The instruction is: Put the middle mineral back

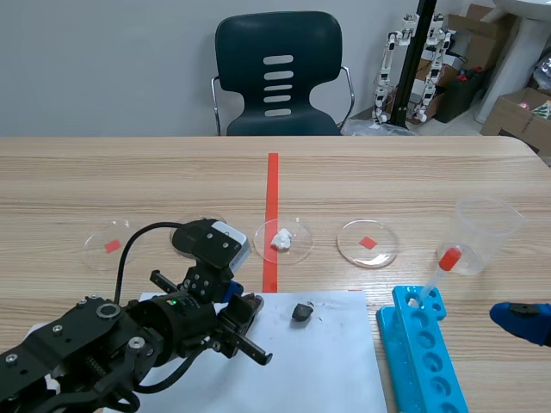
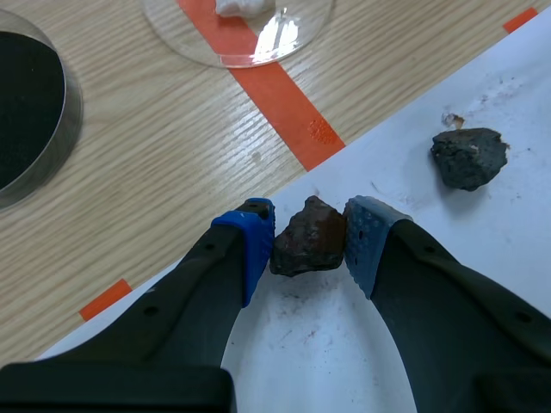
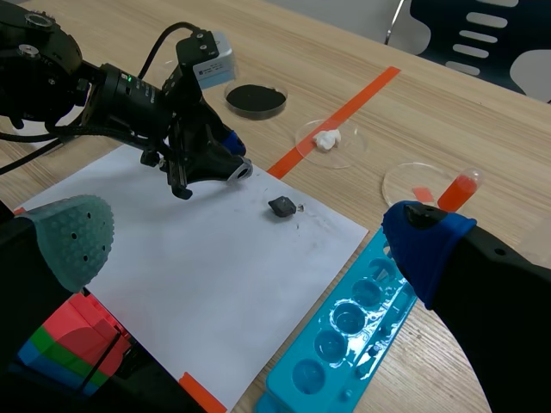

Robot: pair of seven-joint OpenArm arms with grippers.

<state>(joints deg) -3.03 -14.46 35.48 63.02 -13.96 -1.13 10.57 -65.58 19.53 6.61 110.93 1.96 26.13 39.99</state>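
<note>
My left gripper [image 2: 308, 239] is shut on a reddish-brown mineral [image 2: 308, 237], held just above the far edge of the white paper [image 2: 482, 249]. A dark grey mineral [image 2: 467, 157] lies on the paper ahead of it, to the right [image 1: 301, 311]. A white mineral [image 1: 281, 239] sits in the middle glass dish [image 1: 297, 249] on the red tape line. In the scene view the left gripper [image 1: 245, 317] hangs at the paper's far edge. My right gripper [image 3: 250, 228] stands open and holds nothing, raised above the table's right side.
A dish of black powder [image 3: 255, 100] sits left of the middle dish. Two dishes with red marks [image 1: 368, 243] [image 1: 108, 243] flank them. A blue tube rack [image 1: 422, 344], a red-bulbed pipette [image 1: 448, 258] and a clear cup [image 1: 486, 232] stand at the right.
</note>
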